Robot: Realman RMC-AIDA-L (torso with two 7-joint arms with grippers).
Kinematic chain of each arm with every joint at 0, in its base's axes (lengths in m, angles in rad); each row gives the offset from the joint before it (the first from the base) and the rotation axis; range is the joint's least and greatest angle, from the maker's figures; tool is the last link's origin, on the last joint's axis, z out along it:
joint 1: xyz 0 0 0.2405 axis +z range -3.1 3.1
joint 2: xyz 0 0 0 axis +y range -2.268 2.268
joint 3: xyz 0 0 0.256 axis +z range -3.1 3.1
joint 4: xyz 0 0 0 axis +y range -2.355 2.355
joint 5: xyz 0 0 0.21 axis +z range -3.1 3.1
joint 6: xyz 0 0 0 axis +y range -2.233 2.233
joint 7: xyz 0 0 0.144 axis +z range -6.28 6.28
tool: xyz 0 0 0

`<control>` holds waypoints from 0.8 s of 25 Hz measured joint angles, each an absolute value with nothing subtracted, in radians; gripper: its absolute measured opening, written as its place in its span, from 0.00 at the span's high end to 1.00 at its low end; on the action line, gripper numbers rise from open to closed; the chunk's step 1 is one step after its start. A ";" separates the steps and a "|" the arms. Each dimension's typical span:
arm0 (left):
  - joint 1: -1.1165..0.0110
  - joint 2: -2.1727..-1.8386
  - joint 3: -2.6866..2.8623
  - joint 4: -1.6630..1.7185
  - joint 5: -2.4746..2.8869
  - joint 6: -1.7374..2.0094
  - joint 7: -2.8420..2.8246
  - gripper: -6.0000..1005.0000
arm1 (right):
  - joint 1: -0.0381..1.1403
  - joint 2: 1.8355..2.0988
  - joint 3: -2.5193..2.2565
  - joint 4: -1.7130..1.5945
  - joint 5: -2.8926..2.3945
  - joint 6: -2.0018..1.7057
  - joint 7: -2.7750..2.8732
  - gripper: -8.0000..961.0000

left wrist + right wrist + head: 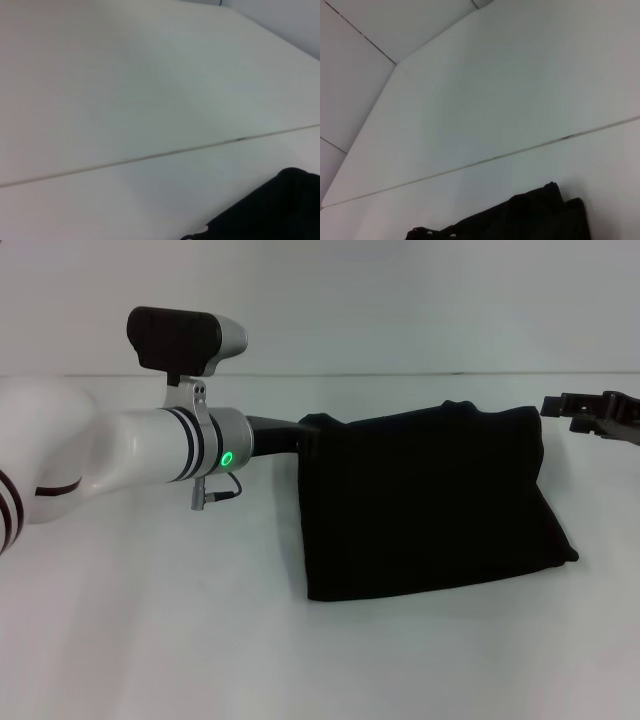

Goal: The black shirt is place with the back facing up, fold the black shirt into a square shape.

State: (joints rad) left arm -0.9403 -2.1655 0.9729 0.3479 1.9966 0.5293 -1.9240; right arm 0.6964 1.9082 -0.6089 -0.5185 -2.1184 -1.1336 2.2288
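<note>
A white table (150, 640) fills the views, plain and smooth. A thin dark seam (150, 157) runs across its surface, far from the front edge. Behind the table stands a pale wall (400, 300).

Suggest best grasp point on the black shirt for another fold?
Probably the black shirt's near corners, approached from the robot's side: that front edge lies flat and clear on the table, while the far edge is bunched beside the left end effector.

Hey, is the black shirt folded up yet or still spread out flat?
Folded. The black shirt lies as a compact, roughly square bundle with no sleeves sticking out. The left gripper sits at its far left corner.
</note>
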 joint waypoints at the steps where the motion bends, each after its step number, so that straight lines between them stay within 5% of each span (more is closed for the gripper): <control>1: -0.940 -2.166 0.973 0.351 1.997 0.530 -1.925 0.99 | 0.696 1.908 -0.609 -0.518 -2.118 -1.134 2.229 0.26; 20: -0.968 -2.152 0.977 0.382 2.005 0.511 -1.924 0.99 | 0.688 1.901 -0.609 -0.507 -2.123 -1.215 2.236 0.26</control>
State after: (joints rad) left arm -0.9682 -2.1523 0.9768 0.3820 2.0046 0.5110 -1.9235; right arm 0.6880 1.9013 -0.6090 -0.5067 -2.1232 -1.2150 2.2362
